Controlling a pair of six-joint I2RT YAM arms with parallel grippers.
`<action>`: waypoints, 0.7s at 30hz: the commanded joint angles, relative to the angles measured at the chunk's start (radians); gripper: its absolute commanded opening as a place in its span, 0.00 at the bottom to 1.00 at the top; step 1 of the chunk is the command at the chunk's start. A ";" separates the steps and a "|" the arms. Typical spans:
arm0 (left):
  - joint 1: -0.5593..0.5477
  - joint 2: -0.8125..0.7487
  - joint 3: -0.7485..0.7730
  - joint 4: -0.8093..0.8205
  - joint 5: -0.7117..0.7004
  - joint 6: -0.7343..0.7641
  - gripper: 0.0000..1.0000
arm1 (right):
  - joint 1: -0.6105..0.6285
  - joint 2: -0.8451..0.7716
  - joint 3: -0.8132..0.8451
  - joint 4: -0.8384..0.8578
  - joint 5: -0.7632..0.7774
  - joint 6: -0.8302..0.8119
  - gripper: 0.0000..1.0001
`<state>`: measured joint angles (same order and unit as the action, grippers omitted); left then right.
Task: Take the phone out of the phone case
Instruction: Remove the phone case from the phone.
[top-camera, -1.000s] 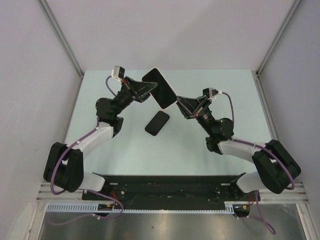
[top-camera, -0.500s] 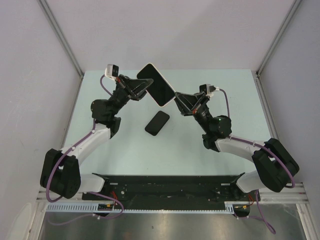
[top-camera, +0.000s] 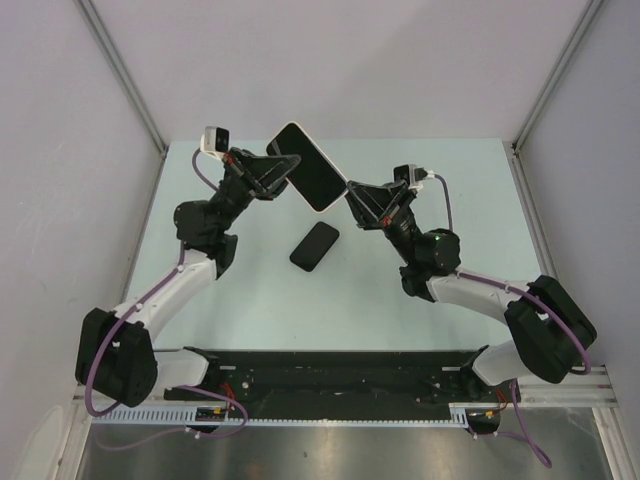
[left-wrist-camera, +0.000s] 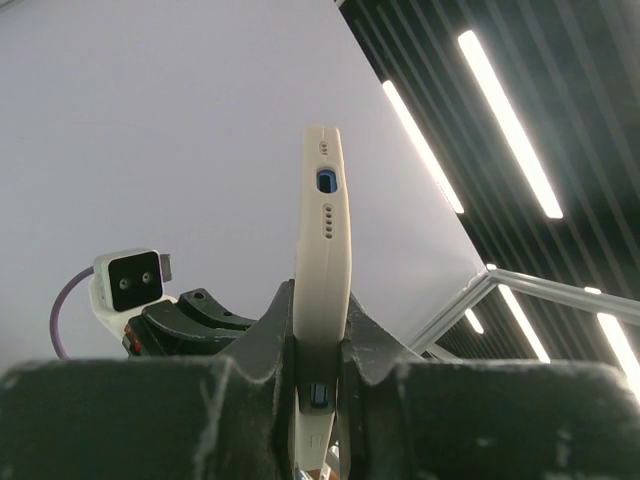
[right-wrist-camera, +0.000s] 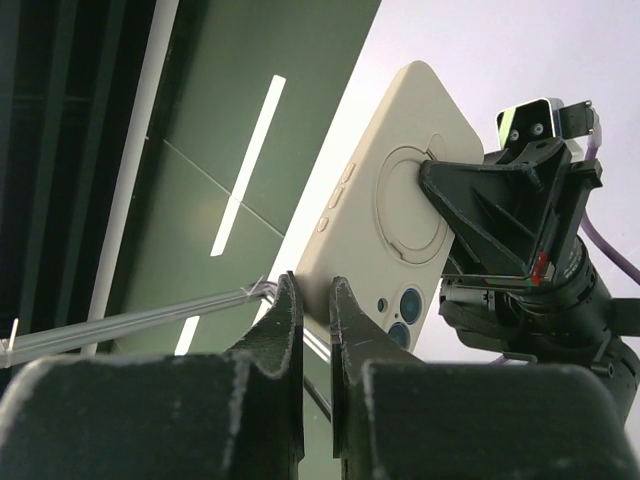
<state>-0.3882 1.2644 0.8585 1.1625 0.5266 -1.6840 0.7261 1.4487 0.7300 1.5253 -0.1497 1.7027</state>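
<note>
A phone with a dark screen (top-camera: 309, 176) sits in a cream case (top-camera: 322, 208) and is held in the air above the table between both arms. My left gripper (top-camera: 283, 178) is shut on the case's left side; the left wrist view shows the case (left-wrist-camera: 322, 230) edge-on between the fingers (left-wrist-camera: 368, 340), charging port facing the camera. My right gripper (top-camera: 351, 191) is shut on the case's lower right corner. The right wrist view shows the case's back (right-wrist-camera: 390, 230) with its camera lenses (right-wrist-camera: 410, 305), one corner pinched between my right gripper's (right-wrist-camera: 316, 300) fingers.
A dark phone-like slab (top-camera: 314, 246) lies flat on the pale green table (top-camera: 250, 300), below the held phone. White walls and metal frame posts (top-camera: 125, 75) close in the table on three sides. The arm bases sit on a black rail (top-camera: 330, 372) at the near edge.
Both grippers have moved the cased phone up and to the left in the top view. The left arm has stretched out further. The dark slab on the table has not moved.
</note>
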 joint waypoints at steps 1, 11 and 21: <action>-0.115 -0.105 0.105 0.287 0.121 -0.095 0.00 | 0.036 0.099 0.003 0.082 -0.019 -0.034 0.00; -0.129 -0.148 0.105 0.267 0.121 -0.094 0.00 | 0.056 0.122 0.003 0.073 -0.028 -0.098 0.00; -0.132 -0.166 0.112 0.266 0.121 -0.114 0.00 | 0.053 0.073 -0.011 -0.178 -0.031 -0.238 0.00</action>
<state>-0.3931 1.2053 0.8658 1.1416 0.5148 -1.6730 0.7605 1.4441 0.7612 1.5318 -0.1390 1.6360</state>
